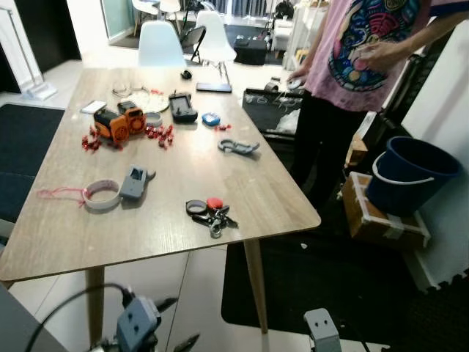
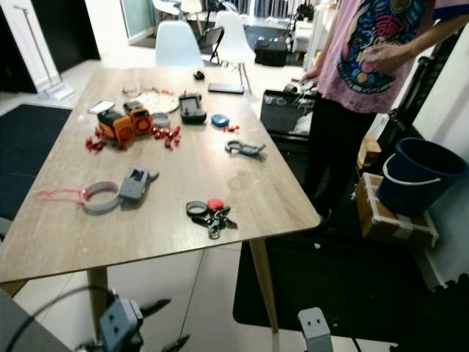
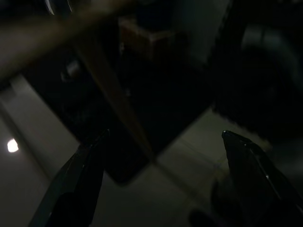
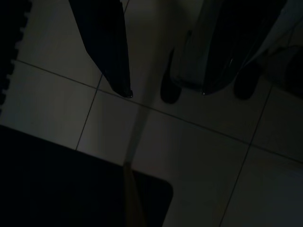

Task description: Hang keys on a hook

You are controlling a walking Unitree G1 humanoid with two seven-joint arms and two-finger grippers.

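The left pincer (image 1: 178, 321) has two long black fingers (image 3: 75, 189) on a grey boxy wrist with two small dark dots. A black cable loops away at 9 o'clock. The right wrist (image 1: 321, 328) looks like pale grey housing.
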